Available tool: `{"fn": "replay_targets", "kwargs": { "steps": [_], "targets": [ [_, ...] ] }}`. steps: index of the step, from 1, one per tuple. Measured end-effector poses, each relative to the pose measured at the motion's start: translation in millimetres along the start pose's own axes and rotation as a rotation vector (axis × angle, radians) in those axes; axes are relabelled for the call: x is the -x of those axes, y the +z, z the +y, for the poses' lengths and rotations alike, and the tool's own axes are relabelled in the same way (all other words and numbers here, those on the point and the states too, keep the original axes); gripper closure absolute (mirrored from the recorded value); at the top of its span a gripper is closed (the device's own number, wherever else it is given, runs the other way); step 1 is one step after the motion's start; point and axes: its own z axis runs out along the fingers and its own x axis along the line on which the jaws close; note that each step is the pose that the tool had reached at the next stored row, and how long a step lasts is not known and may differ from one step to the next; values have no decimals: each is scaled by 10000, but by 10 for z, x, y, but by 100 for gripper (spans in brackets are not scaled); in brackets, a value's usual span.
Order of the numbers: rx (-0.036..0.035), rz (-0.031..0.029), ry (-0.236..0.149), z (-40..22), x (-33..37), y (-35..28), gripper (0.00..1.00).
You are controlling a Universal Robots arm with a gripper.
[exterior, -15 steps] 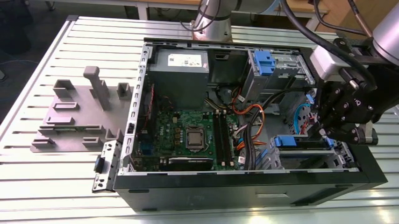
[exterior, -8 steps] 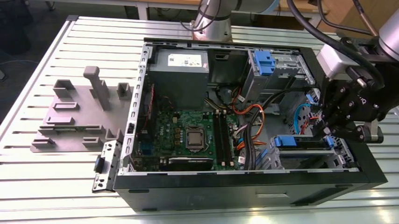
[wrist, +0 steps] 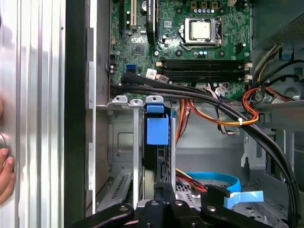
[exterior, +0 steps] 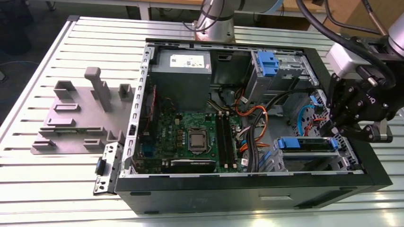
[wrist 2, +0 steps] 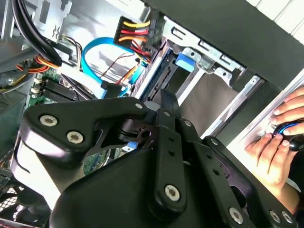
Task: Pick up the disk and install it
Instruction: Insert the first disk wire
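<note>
While the flat silver hard drive with blue plastic side rails point(exterior: 307, 144) appears to stand on its edge in the grey metal drive cage point(exterior: 296, 163), at the lower right of the open black computer case point(exterior: 252, 187) in the exterior view, the black robot gripper point(exterior: 341, 128) hangs at its right end. I cannot tell if the pincer is wide or narrow, but it is not holding it. In my judgement, a good installation needs a slow, straight push along the cage guides, away from the light-blue data cable point(exterior: 305, 117), so the rails do not jam.

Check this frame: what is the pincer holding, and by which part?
Nothing; the pincer hangs close beside the disk inside the computer case.
</note>
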Motion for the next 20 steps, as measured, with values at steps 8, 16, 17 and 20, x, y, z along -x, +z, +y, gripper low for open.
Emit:
{"fn": "replay_targets", "kwargs": {
  "steps": [8,16,17,20],
  "targets": [
    [0,21,-33,-66,69,-1,89],
    [-1,84,-35,-73,119,-26,89],
    [-2,98,-35,-74,123,-29,89],
    [-2,148,-39,-75,134,-38,89]
  ]
}}
